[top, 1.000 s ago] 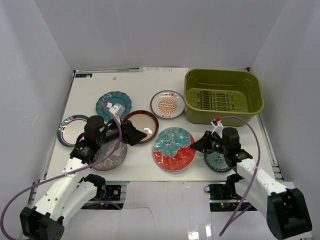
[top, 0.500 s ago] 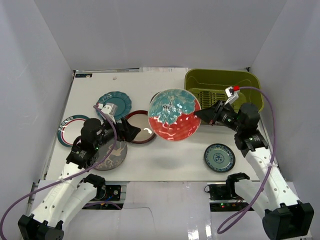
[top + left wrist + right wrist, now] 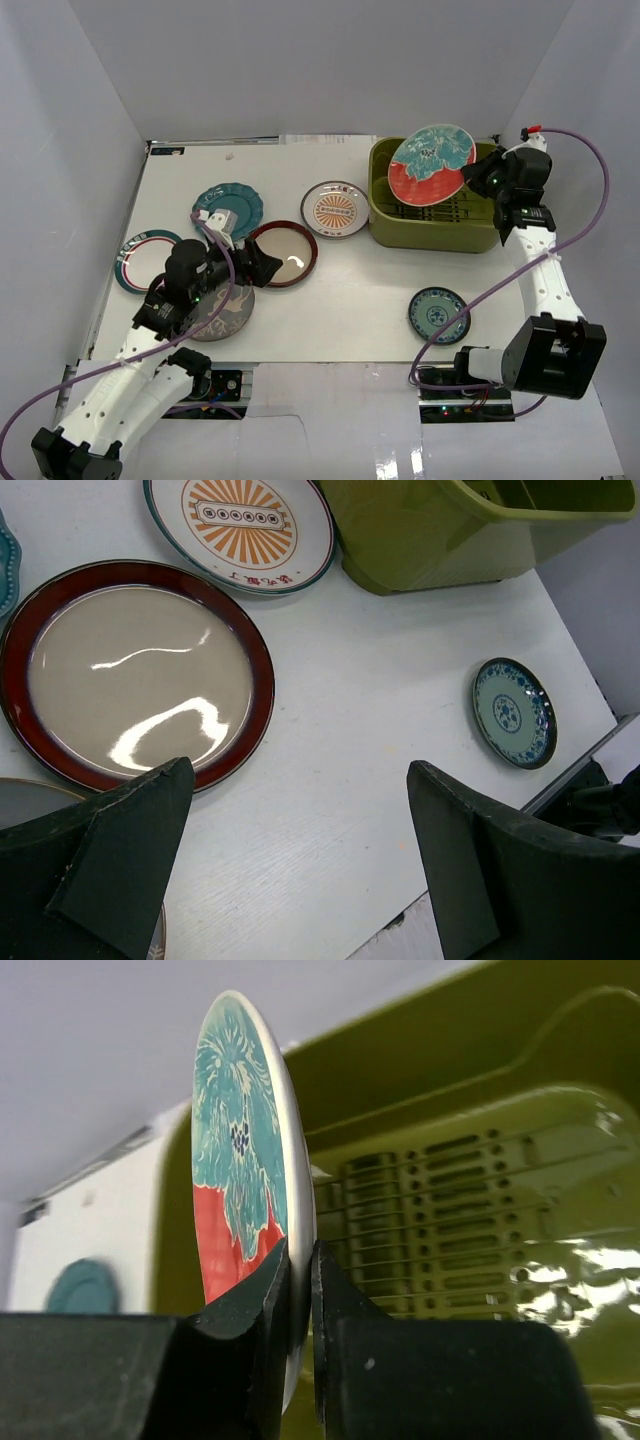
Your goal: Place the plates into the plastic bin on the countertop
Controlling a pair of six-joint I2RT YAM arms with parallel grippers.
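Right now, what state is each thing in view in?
plastic bin: upright, no plate inside
red-and-teal plate: held tilted over bin
right claw: shut on its rim
left claw: open, empty
red-rimmed tan plate: flat on countertop
orange sunburst plate: flat
small teal plate: flat
teal scalloped plate: flat
striped-rim plate: flat
grey plate: flat, partly hidden

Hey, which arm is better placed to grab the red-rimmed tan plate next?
Left. Its open jaws hover right by the red-rimmed tan plate, while the right arm's jaws are shut on the red-and-teal plate, held over the plastic bin.
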